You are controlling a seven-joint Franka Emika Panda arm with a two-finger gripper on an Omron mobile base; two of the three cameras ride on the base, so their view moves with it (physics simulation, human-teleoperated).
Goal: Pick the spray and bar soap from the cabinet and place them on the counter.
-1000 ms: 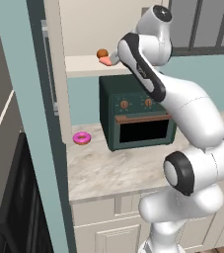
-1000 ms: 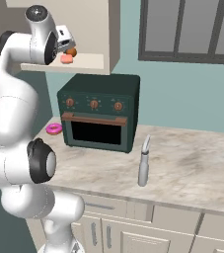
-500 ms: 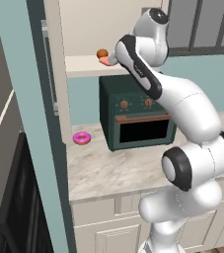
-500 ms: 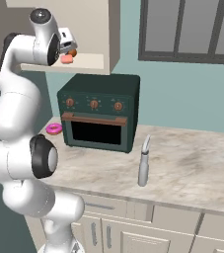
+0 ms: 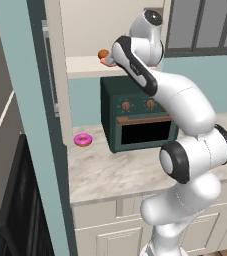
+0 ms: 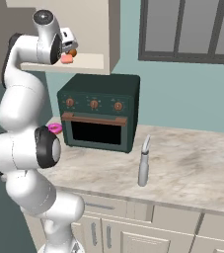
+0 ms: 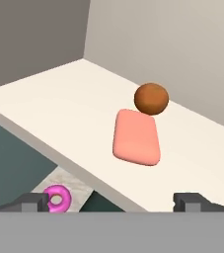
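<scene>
Door: cabinet [image 5: 60, 75] open, cream shelf exposed.
Donut: pink ring [image 5: 82, 140] on the counter [image 5: 110, 175] left of the oven [image 5: 140, 120]; no part of the task.
End effector: raised to the shelf mouth [image 7: 113, 200], fingers spread wide apart, nothing between them; fingertips short of the shelf edge.
Bar soap: flat on the shelf [image 7: 136, 137], straight ahead of the end effector, touching or just in front of the orange-brown ball [image 7: 151, 99]. Not yet gripped.
Spray: upright on the counter [image 6: 144, 161], right of the oven. Judged done.
Progress: roughly half. One item placed, one left.
Remaining: reach in over the soap, close on it without catching the ball, withdraw, set down on the counter.
</scene>
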